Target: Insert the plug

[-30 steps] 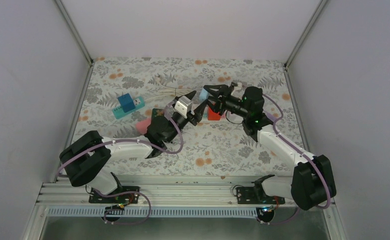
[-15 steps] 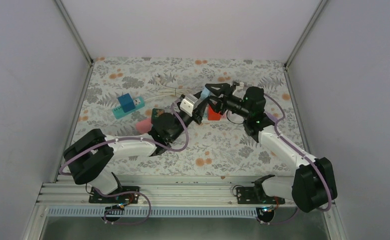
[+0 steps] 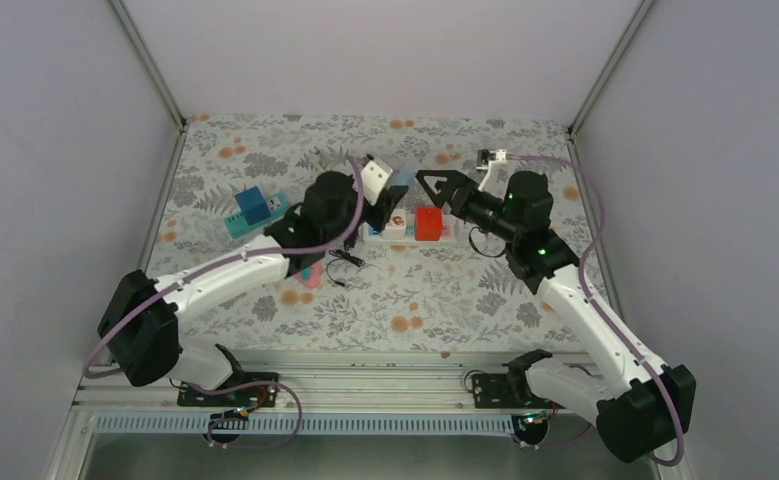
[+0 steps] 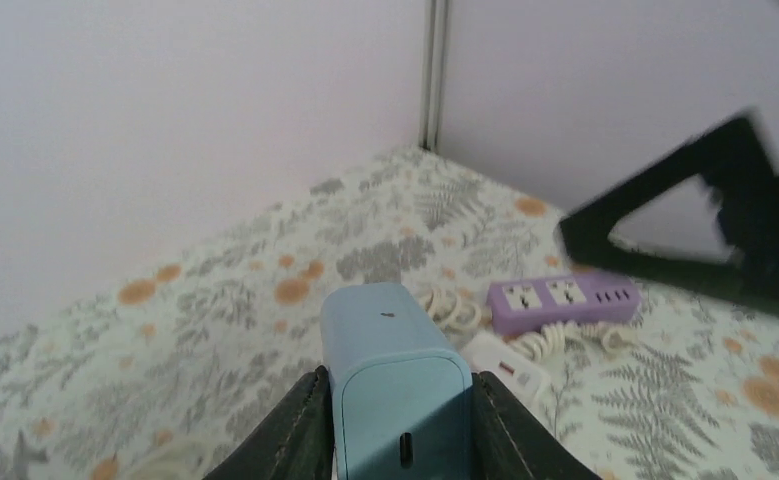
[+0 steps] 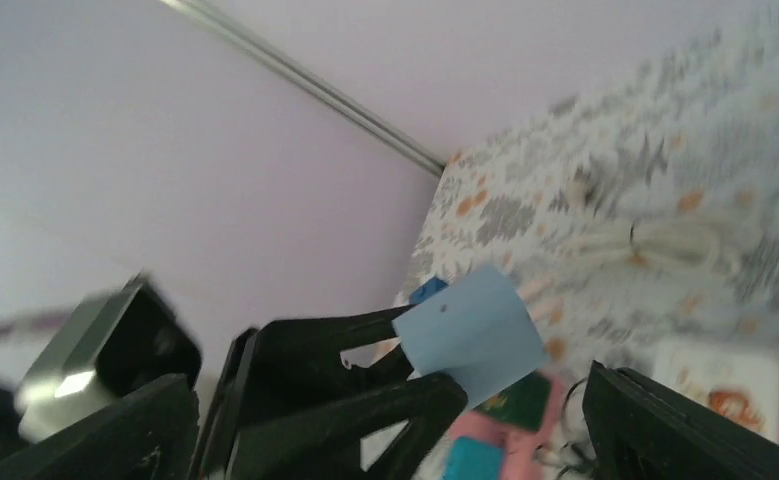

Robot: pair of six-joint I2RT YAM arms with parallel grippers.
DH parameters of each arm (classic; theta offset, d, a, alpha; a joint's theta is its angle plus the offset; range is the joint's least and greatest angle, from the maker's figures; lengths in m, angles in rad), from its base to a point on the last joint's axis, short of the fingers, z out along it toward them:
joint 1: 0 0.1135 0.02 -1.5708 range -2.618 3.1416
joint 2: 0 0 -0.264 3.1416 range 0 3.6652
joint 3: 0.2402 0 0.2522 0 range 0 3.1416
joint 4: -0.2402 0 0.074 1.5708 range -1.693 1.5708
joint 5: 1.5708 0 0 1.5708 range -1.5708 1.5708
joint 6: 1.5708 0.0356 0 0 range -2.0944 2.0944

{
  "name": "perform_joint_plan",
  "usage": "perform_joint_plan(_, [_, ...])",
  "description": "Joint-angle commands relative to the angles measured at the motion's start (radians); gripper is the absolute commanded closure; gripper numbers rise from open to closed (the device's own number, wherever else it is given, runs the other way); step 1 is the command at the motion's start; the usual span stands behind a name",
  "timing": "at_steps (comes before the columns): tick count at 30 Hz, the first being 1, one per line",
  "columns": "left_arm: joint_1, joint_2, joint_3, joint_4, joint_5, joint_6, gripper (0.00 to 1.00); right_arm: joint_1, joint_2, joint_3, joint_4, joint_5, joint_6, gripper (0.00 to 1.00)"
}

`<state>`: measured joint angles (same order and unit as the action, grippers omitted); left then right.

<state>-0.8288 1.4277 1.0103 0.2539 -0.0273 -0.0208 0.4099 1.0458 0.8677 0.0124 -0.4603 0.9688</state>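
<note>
The plug point(image 4: 395, 375) is a light blue block, and my left gripper point(image 4: 397, 392) is shut on it, a black finger pressed to each side. From above, the plug point(image 3: 402, 181) is held above the mat at the middle back by the left gripper point(image 3: 393, 188). My right gripper point(image 3: 428, 190) stands open just right of it, apart from the plug. In the right wrist view the plug point(image 5: 470, 335) sits between the left arm's fingers point(image 5: 345, 350), while my own right gripper point(image 5: 390, 400) gapes wide around them. A white power strip point(image 3: 380, 231) lies below.
A red block point(image 3: 427, 223) and a white adapter point(image 3: 396, 222) sit on the white strip. A teal strip point(image 3: 255, 212) with a blue plug lies at the left. A pink box point(image 3: 310, 272) is near the left arm. A purple strip point(image 4: 562, 298) and coiled cable point(image 4: 450, 308) lie further back.
The left gripper shut on the blue plug and moved it slightly back. The right gripper opened wide, let the plug go and drew back to the right.
</note>
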Motion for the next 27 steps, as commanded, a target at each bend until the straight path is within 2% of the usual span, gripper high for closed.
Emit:
perform_joint_plan(1, [0.089, -0.038, 0.135, -0.425, 0.209, -0.101, 0.79, 0.0, -0.015, 0.063, -0.066, 0.052, -0.602, 0.03])
perform_joint_plan(8, [0.223, -0.043, 0.304, -0.736, 0.456, -0.147, 0.77, 0.081, 0.005, 0.038, 0.026, 0.011, -0.973, 0.02])
perform_joint_plan(11, [0.232, -0.034, 0.359, -0.841, 0.482, -0.152, 0.71, 0.183, 0.015, 0.018, 0.047, 0.118, -1.142, 0.01])
perform_joint_plan(13, [0.232, -0.021, 0.38, -0.893, 0.507, -0.144, 0.71, 0.244, 0.044, 0.018, 0.048, 0.199, -1.23, 0.0])
perform_joint_plan(18, [0.232, -0.006, 0.388, -0.937, 0.54, -0.127, 0.72, 0.343, 0.115, 0.017, 0.074, 0.297, -1.396, 0.01])
perform_joint_plan(27, [0.232, -0.004, 0.39, -0.985, 0.538, -0.098, 0.72, 0.359, 0.2, 0.025, 0.096, 0.343, -1.535, 0.08])
